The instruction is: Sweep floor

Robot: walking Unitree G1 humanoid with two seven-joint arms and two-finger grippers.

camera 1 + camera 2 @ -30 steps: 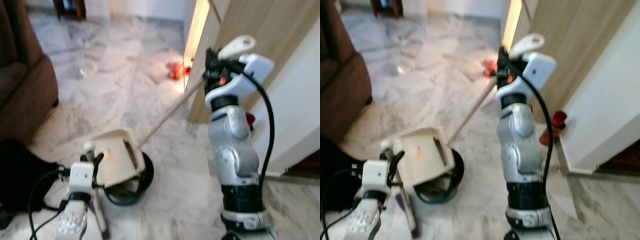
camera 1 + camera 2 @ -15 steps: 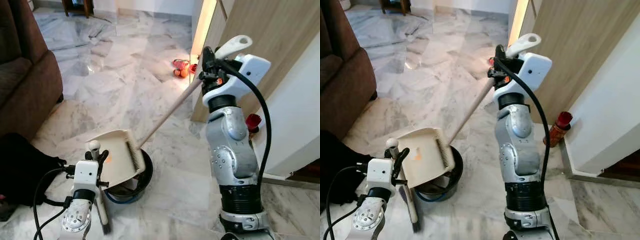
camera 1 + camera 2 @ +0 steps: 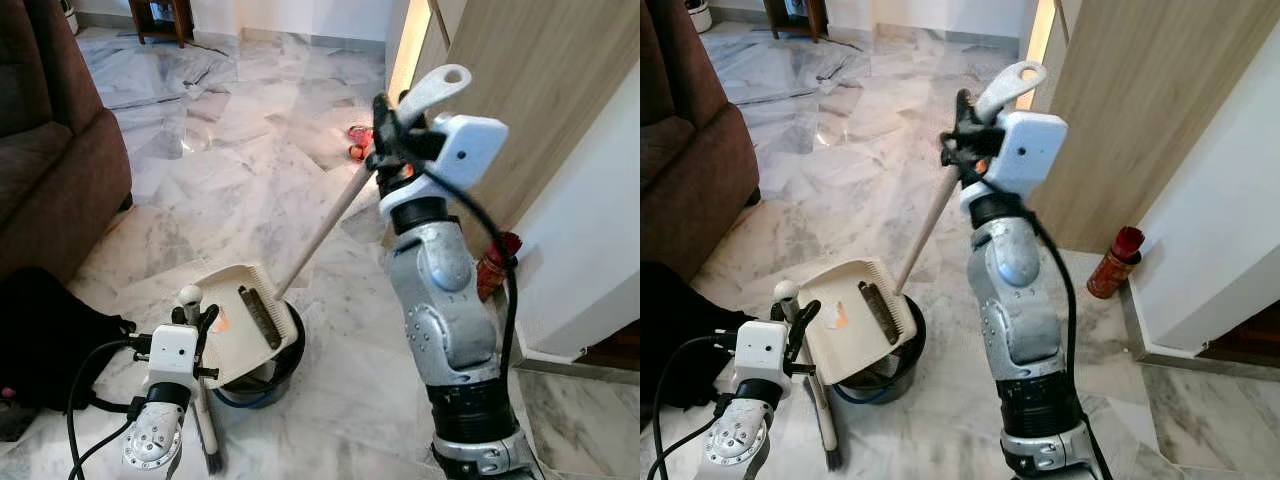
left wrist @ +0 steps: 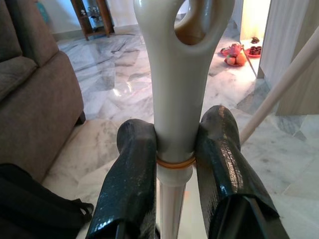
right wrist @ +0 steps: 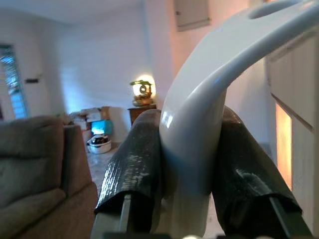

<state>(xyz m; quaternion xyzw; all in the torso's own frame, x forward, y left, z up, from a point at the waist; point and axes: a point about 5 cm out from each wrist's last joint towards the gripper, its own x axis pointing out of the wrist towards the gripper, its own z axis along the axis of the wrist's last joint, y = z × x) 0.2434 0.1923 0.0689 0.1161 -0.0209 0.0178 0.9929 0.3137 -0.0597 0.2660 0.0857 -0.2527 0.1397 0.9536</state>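
My left gripper (image 3: 190,318) is low at the front left, shut on the upright cream handle (image 4: 174,99) of the broom (image 3: 240,325). The cream dustpan rests tilted over a black bin (image 3: 275,365). A dark piece of rubbish lies in the pan. From the pan its long cream stick (image 3: 320,235) slants up to my right gripper (image 3: 385,135), which is raised at chest height and shut on the dustpan's looped handle top (image 5: 199,124).
A brown sofa (image 3: 50,130) stands at the left, with a black bag (image 3: 50,340) on the floor before it. A wooden door panel (image 3: 540,90) and a white wall (image 3: 600,230) close the right. A red bottle (image 3: 495,265) stands by the wall; red items (image 3: 358,140) lie near the doorway.
My right gripper has swung left with the dustpan handle. The dustpan now lies flatter over the bin, and a dark piece of rubbish rests in it. The view has also shifted and sharpened.
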